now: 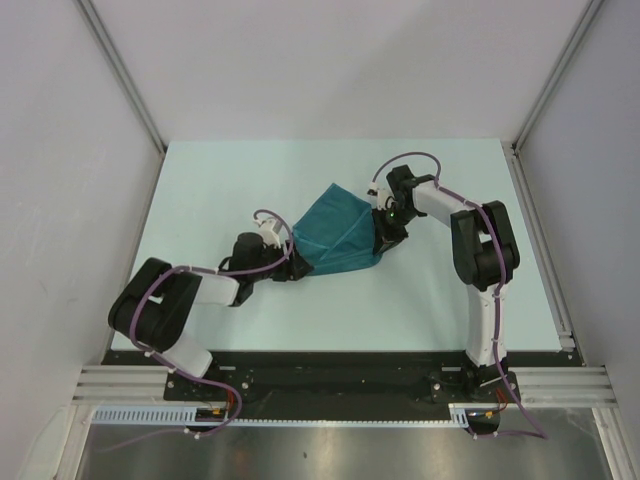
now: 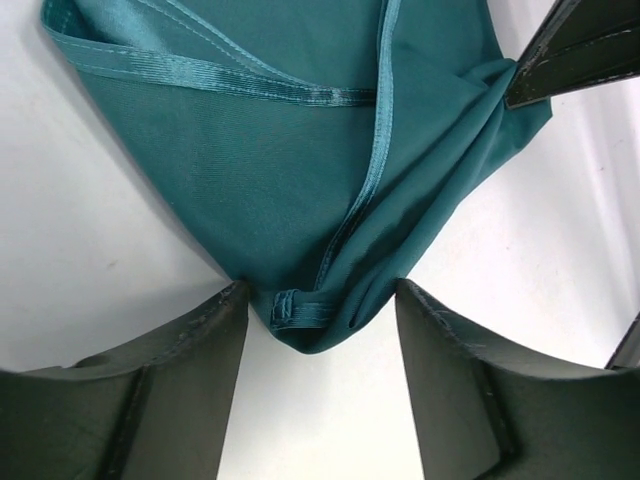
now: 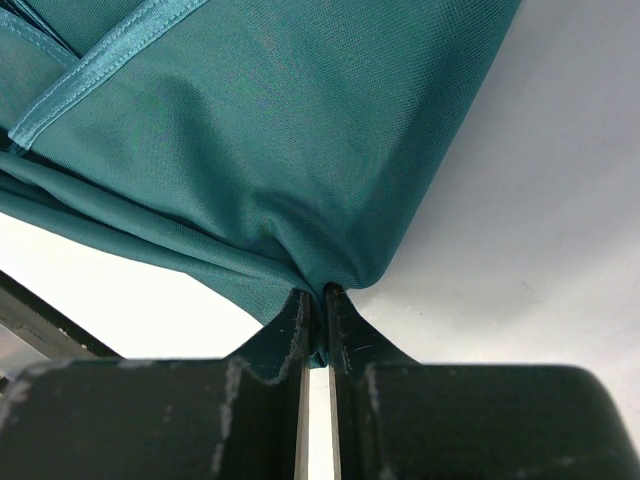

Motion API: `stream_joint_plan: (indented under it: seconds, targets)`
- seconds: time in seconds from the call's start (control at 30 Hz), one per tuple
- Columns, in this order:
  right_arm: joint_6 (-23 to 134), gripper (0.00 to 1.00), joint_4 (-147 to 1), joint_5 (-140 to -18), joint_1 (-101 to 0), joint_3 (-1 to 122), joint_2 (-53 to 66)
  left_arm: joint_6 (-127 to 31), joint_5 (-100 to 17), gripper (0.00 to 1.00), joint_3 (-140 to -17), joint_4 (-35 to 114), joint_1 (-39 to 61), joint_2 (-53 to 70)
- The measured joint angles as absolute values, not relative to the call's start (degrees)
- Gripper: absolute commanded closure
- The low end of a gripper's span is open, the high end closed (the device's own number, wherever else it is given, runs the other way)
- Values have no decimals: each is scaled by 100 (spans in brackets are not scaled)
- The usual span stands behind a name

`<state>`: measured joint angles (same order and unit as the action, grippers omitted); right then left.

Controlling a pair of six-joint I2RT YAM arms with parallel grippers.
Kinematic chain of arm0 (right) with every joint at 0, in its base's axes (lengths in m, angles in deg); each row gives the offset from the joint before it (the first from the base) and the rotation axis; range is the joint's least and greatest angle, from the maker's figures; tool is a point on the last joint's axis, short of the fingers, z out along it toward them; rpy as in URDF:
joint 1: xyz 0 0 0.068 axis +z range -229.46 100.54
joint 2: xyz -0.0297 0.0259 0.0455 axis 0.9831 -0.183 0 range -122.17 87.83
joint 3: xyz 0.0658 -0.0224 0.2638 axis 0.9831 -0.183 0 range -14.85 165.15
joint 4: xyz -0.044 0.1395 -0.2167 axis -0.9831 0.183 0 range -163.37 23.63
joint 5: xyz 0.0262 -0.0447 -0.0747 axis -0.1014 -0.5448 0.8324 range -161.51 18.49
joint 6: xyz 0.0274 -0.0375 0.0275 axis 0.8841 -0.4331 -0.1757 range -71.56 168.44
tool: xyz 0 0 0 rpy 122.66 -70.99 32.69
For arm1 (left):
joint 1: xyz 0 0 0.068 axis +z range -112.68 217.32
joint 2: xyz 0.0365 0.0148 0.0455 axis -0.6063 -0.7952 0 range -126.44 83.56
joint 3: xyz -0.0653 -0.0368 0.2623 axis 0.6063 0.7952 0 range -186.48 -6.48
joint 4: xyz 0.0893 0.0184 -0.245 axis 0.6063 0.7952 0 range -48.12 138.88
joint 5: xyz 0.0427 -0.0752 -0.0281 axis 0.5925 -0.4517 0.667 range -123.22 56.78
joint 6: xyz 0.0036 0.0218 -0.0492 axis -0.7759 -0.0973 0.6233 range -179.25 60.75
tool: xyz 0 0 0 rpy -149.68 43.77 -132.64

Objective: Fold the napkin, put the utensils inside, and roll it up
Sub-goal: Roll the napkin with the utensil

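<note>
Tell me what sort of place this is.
Probably a robot lab test cell: plain white panels on aluminium framing enclose a pale table, and two robot arms are bolted at its near edge, working a teal napkin.

- Your top view looks down from above and behind the arm bases, far enough off to take in the whole table (image 1: 400, 310).
- Your left wrist view looks out along the left gripper (image 2: 320, 290), close over one corner of the napkin (image 2: 280, 170).
- Your right wrist view sits just as near, looking along the right gripper (image 3: 315, 300) at the cloth's edge.
- All three views share the napkin. The left wrist view also catches the right gripper at its upper right.
</note>
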<state>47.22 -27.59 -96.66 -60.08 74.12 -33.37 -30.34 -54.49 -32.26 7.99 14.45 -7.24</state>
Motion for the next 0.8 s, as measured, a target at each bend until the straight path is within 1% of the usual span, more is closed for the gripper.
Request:
stream_joint_plan:
  seconds: [0.2, 0.33, 0.4, 0.53, 0.6, 0.63, 0.7, 0.73, 0.8]
  targets:
    - [4735, 100, -2757, -9670, -6010, 7412, -3340, -3108, -5264, 37, -3368, 1013, 1430, -751]
    - [4735, 100, -2757, -9677, -6010, 7412, -3342, -3135, -5115, 44, -3515, 1105, 1419, -853]
    - [4735, 100, -2757, -9685, -6015, 7412, -3342, -3135, -4992, 45, -3567, 1169, 1406, -873]
    - [4735, 100, -2757, -9694, -6017, 7412, -3346, -3139, -4809, 54, -3620, 1291, 1375, -880]
    - [4735, 100, -2757, -9701, -6019, 7412, -3346, -3132, -4746, 56, -3635, 1308, 1355, -897]
    - [4735, 100, -2757, -9703, -6019, 7412, -3346, -3135, -4715, 60, -3642, 1315, 1344, -908]
    - [4735, 100, -2757, -9707, -6021, 7412, -3348, -3137, -4682, 65, -3672, 1302, 1316, -961]
    - [4735, 100, -2757, -9709, -6021, 7412, -3351, -3132, -4680, 69, -3674, 1265, 1299, -998]
    - [4735, 100, -2757, -9722, -6023, 7412, -3351, -3130, -4682, 75, -3703, 1234, 1266, -1061]
